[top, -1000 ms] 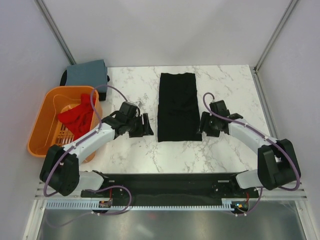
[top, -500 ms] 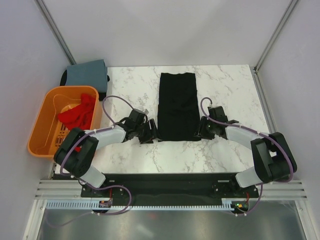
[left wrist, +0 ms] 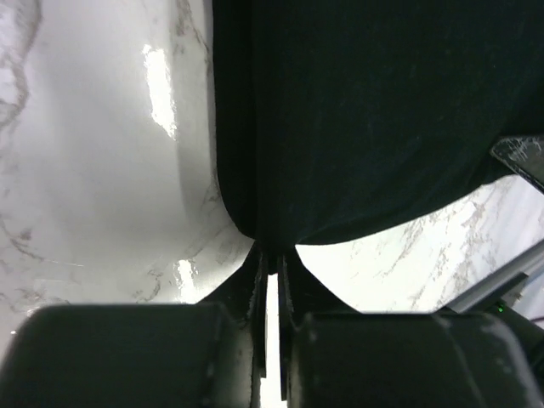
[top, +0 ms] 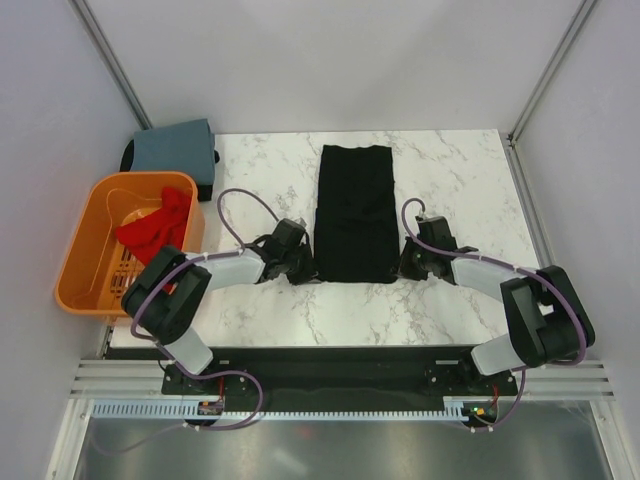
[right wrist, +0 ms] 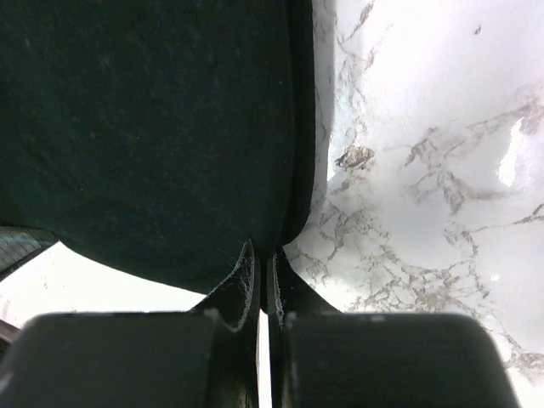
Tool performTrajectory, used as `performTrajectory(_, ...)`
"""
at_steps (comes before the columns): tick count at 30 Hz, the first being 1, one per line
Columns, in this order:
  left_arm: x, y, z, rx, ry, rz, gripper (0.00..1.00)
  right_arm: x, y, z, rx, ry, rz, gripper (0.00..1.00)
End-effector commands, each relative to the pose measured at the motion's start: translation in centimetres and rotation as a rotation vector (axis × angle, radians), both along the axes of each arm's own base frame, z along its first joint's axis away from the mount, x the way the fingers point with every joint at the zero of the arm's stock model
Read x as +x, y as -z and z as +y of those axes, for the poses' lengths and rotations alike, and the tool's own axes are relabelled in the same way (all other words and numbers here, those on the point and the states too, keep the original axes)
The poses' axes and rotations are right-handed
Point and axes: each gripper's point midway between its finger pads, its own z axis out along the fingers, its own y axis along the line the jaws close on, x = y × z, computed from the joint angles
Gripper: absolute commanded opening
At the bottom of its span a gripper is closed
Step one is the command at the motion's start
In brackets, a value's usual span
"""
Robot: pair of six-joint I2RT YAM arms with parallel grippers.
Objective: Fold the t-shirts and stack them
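Left hand (top: 307, 271) and right hand (top: 403, 267) each clamped on black tee's (top: 353, 210) lower corners, confirmed by wrist views. Overhead alone shows red tee (top: 158, 230) in basket (top: 78, 252), grey tee (top: 175, 148) upper left.

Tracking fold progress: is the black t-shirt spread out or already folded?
Folded lengthwise: the black t-shirt lies as a narrow strip, no sleeves sticking out; wrist views show layered edges.
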Motion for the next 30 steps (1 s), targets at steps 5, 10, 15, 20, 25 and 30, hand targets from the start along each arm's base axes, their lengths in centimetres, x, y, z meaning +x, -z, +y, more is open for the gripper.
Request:
performTrajectory(5,0.2,-1.6,1.7,0.119,-0.028,-0.070,0.02,-3.1,0.4,-1.1,-0.024,0.001,0.067,0.00)
performTrajectory(10,-3.9,-5.1,0.7,0.107,0.015,-0.129,0.02,-5.3,-2.5,-1.3,-0.001,-0.008,0.065,0.00)
performTrajectory(15,-8.6,-8.7,0.7,0.042,0.031,-0.157,0.02,-8.0,-5.6,-2.0,-0.003,-0.038,0.063,0.00)
performTrajectory(20,-12.6,-11.4,0.5,-0.026,0.065,-0.159,0.02,-11.3,-9.4,-2.4,0.029,-0.078,0.048,0.00)
performTrajectory(25,-16.4,-14.7,-0.2,-0.085,0.132,-0.154,0.02,-14.0,-13.7,-3.1,0.042,-0.101,0.014,0.00)
performTrajectory(30,-18.6,-18.6,-1.4,-0.137,0.183,-0.144,0.02,-15.0,-18.6,-3.4,0.049,-0.115,-0.043,0.00)
